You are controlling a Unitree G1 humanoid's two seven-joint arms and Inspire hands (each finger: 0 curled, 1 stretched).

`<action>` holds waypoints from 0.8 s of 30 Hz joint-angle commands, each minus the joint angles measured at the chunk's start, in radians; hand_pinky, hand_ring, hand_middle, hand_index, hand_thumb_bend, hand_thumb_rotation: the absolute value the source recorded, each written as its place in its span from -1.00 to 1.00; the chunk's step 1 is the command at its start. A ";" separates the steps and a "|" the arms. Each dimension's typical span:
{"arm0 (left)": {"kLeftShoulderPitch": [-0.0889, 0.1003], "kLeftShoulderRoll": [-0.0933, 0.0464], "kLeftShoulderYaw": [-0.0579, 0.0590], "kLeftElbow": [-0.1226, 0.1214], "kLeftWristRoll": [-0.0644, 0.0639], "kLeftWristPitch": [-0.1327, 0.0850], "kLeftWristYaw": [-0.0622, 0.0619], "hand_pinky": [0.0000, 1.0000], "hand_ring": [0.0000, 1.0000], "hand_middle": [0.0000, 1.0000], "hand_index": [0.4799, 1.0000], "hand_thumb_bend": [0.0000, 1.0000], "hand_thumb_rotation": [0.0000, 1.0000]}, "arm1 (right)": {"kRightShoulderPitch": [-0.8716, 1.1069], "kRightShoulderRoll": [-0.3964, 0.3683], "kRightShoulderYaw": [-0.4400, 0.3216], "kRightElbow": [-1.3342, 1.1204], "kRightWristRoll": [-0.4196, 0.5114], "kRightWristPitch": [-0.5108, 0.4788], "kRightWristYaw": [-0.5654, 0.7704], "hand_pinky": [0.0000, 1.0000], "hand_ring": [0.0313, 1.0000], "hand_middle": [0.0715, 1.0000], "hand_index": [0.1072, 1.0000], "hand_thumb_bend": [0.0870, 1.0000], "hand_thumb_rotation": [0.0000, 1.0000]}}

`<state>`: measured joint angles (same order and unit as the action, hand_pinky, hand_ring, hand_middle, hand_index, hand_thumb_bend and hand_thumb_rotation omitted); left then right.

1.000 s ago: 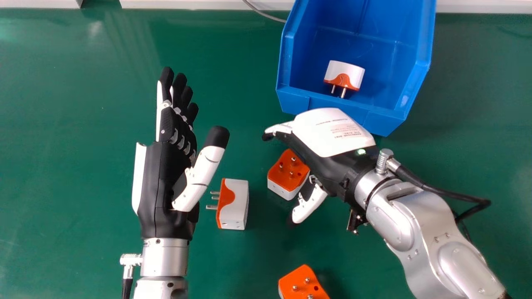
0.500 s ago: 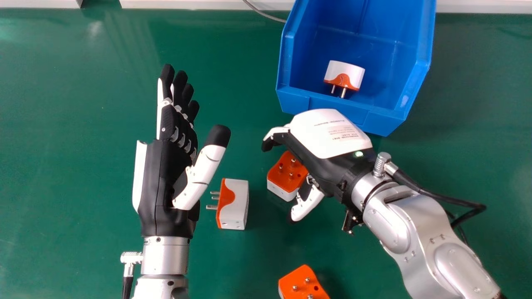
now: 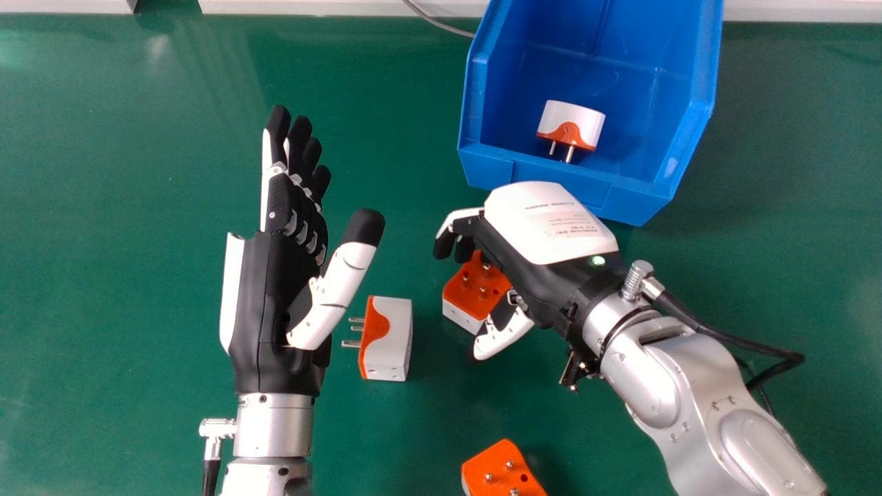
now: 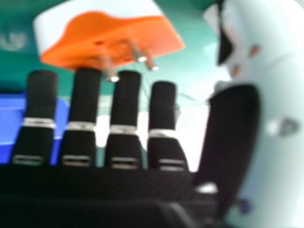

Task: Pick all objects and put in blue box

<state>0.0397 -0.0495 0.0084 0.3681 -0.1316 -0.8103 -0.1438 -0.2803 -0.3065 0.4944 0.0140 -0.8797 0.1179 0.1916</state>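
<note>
From the middle adapter (image 3: 468,297): left hand (image 3: 272,303) at 9 o'clock, fingers straight, thumb apart; side-lying adapter (image 3: 391,341) at 8; nearest adapter (image 3: 497,474) at 6; right hand (image 3: 551,227) at 2, fingers loosely bent, thumb apart; blue box (image 3: 627,198) at 1, holding 1 adapter (image 3: 575,122).

Box (image 3: 486,169): blue. Table (image 3: 138,275): green. Plugs (image 3: 396,344): two-tone, orange and white. Pins (image 3: 353,343): silver. Left hand (image 3: 269,303), right hand (image 3: 548,224): black and white. Forearms (image 3: 644,382): silver.
</note>
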 commanded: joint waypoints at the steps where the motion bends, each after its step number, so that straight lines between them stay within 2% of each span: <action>1: 0.010 -0.014 -0.004 -0.027 0.013 -0.009 0.007 1.00 1.00 1.00 1.00 0.56 0.13 | 0.002 0.008 -0.006 -0.008 0.009 0.000 -0.004 -0.09 0.04 0.14 0.16 0.21 -0.97; 4: 0.010 -0.015 -0.006 -0.027 0.011 -0.010 0.007 1.00 1.00 1.00 1.00 0.55 0.12 | 0.001 0.009 -0.002 -0.008 0.006 0.006 0.001 -0.13 -0.01 0.09 0.11 0.16 -0.97; 8: 0.010 -0.014 -0.010 -0.025 -0.003 -0.012 -0.004 1.00 1.00 1.00 1.00 0.54 0.11 | 0.003 0.002 0.002 -0.010 0.002 -0.004 -0.003 -0.15 -0.05 0.06 0.08 0.11 -0.98; 10: 0.011 -0.014 -0.010 -0.026 -0.005 -0.010 -0.006 1.00 1.00 1.00 1.00 0.54 0.11 | 0.002 0.002 0.006 -0.005 -0.008 0.000 -0.011 -0.15 -0.05 0.06 0.08 0.11 -0.98; 12: 0.012 -0.013 -0.010 -0.026 -0.004 -0.010 -0.007 1.00 1.00 1.00 1.00 0.54 0.11 | -0.001 0.003 0.012 0.000 -0.023 0.004 -0.020 -0.15 -0.05 0.06 0.08 0.11 -0.98; 16: 0.012 -0.010 -0.006 -0.021 0.014 -0.018 0.001 1.00 1.00 1.00 1.00 0.51 0.08 | 0.003 0.001 0.011 0.010 -0.023 -0.011 -0.055 -0.18 -0.10 0.03 0.01 0.05 -0.99; 19: 0.011 -0.009 -0.005 -0.017 0.014 -0.023 -0.001 1.00 1.00 1.00 1.00 0.51 0.08 | 0.000 -0.001 0.017 0.009 -0.038 -0.007 -0.053 -0.18 -0.10 0.03 0.01 0.05 -0.99; 24: 0.017 -0.013 -0.004 -0.021 0.020 -0.023 0.004 1.00 1.00 1.00 1.00 0.49 0.07 | -0.004 -0.010 0.026 0.001 -0.074 -0.002 -0.056 -0.20 -0.12 0.01 -0.01 0.02 -0.99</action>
<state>0.0495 -0.0492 0.0077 0.3662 -0.1189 -0.8105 -0.1448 -0.2775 -0.3094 0.5153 0.0343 -0.9249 0.1180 0.1502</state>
